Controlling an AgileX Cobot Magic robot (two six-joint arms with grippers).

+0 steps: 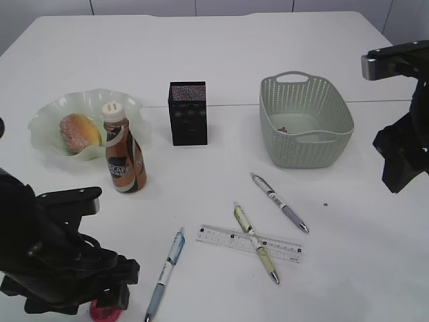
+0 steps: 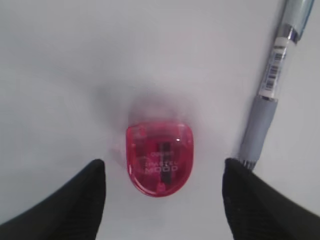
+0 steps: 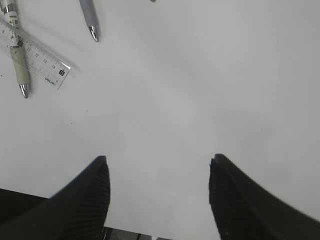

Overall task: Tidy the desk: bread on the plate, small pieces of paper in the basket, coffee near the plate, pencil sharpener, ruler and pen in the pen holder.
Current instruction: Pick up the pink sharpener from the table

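- Near front-left desk edge: left gripper [image 2: 162, 200] hanging over the pink sharpener [image 2: 160, 159], jaws spread wide either side, nothing gripped.
- Sharpener lying flat on desk [image 2: 75, 60], centred between fingers; blue pen [image 2: 267, 95] sitting just beside the one finger [image 2: 260, 200].
- Advice: going straight down, closing on the flat sides w/o nudging that pen.
- Pen holder [image 1: 188, 114] standing mid-desk, well apart; needing a lift & carry.
- Right gripper [image 3: 159, 200] waiting open, empty, over bare desk.

Setting: a lab-style robot test bench is indicated.
Surface: a plain white desk [image 1: 221, 60] is seen, seam at 12 o'clock.
Rig: black arm [image 1: 47, 261] mounted at 7 o'clock.
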